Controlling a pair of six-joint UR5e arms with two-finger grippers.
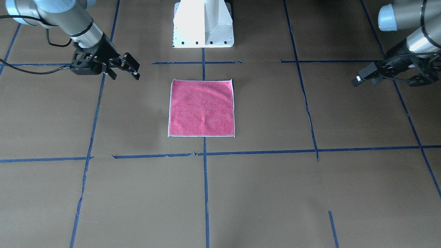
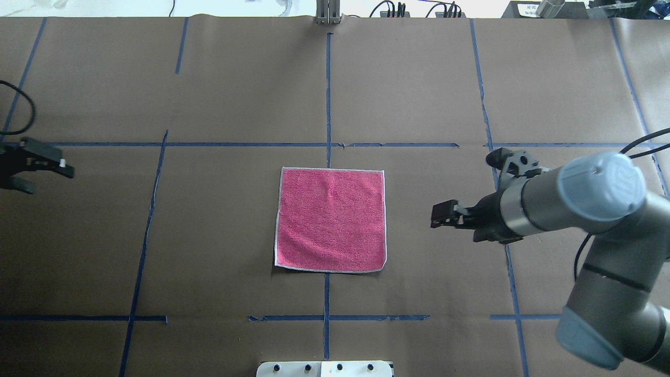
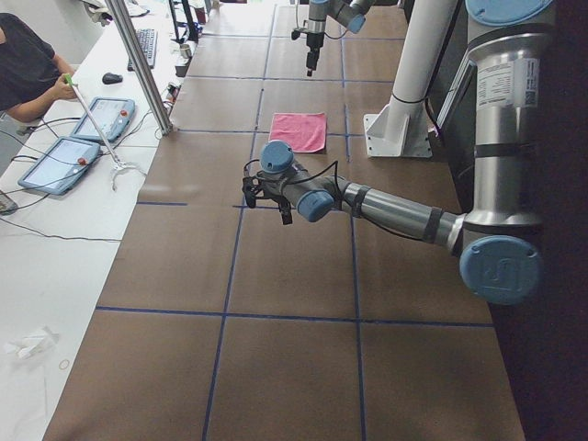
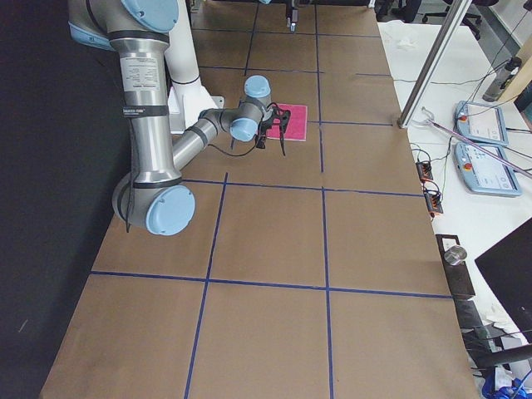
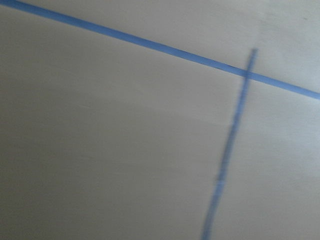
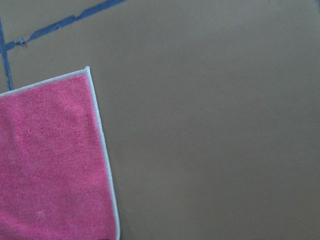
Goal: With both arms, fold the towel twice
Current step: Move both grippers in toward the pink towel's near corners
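Note:
The towel lies flat and unfolded, pink face up, on the brown table in front of the robot's base; it also shows in the overhead view. My right gripper is open and empty, held above the table beside the towel's right edge. Its wrist view shows one towel corner. My left gripper is open and empty, far out to the towel's left. Its wrist view shows only brown paper and blue tape. Neither gripper touches the towel.
The white pedestal base stands behind the towel. Blue tape lines grid the brown paper table top. In the left side view a metal post and an operator with tablets are at the table's far edge.

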